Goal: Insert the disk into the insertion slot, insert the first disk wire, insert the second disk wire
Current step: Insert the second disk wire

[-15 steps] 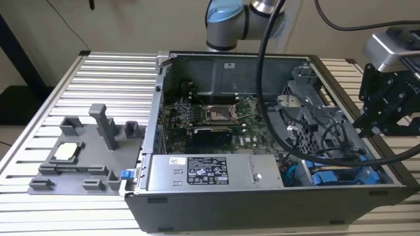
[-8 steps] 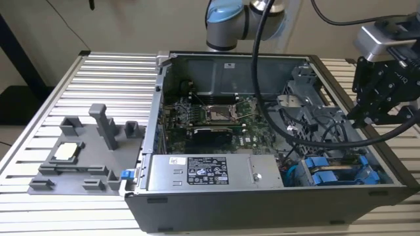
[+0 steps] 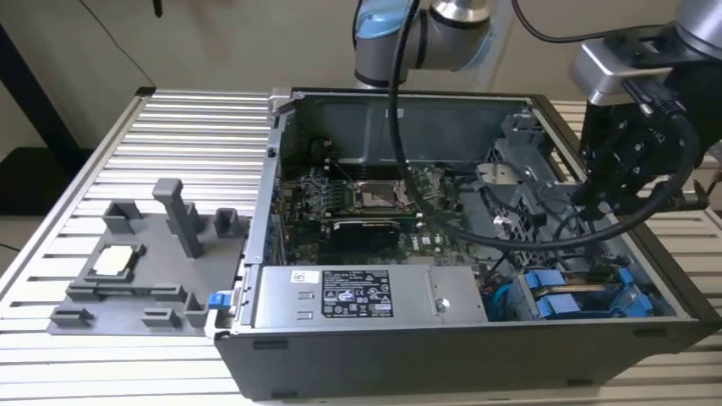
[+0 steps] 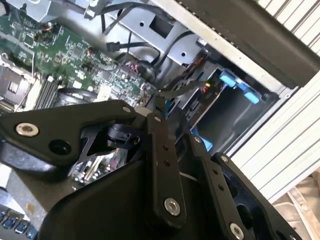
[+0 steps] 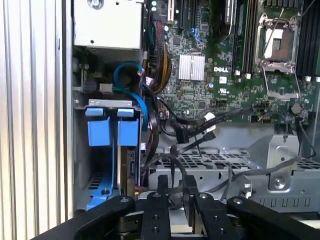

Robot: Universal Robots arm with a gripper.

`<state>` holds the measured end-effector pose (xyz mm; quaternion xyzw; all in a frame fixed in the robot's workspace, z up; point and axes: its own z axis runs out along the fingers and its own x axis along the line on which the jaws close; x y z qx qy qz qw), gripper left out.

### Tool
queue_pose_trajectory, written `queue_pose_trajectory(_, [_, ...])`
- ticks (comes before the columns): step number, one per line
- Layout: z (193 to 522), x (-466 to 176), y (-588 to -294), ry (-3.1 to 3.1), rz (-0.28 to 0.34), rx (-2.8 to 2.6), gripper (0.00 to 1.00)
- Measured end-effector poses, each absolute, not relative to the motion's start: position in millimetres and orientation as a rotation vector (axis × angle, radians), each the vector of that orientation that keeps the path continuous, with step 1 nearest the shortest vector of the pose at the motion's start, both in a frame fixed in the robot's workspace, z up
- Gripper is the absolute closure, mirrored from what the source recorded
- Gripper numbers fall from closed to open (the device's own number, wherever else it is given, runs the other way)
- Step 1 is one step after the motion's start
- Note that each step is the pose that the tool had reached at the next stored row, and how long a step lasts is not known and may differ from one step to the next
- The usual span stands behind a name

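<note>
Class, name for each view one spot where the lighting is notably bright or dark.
Exterior view: power-supply box brightly lit. First wrist view: silver heatsink glares white. Second wrist view: the tool is dark against the lit motherboard.

In the exterior view my gripper (image 3: 601, 199) hangs at three o'clock, nose toward six, wrist (image 3: 631, 63) above at one.

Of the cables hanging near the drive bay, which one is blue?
The looped cable between the power supply box and the two blue tabs; no other cable there is blue.
</note>
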<state>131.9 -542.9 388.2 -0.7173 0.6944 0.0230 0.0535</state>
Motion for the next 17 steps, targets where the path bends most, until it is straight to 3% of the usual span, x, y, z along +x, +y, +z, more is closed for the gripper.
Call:
queue_pose_trajectory(9, [386.6,95.1,-536.5,2.110,0.063,-2.180,0.73])
queue_pose_trajectory(17, [383.1,87.1,-520.8,2.129,-0.050,-2.207,0.73])
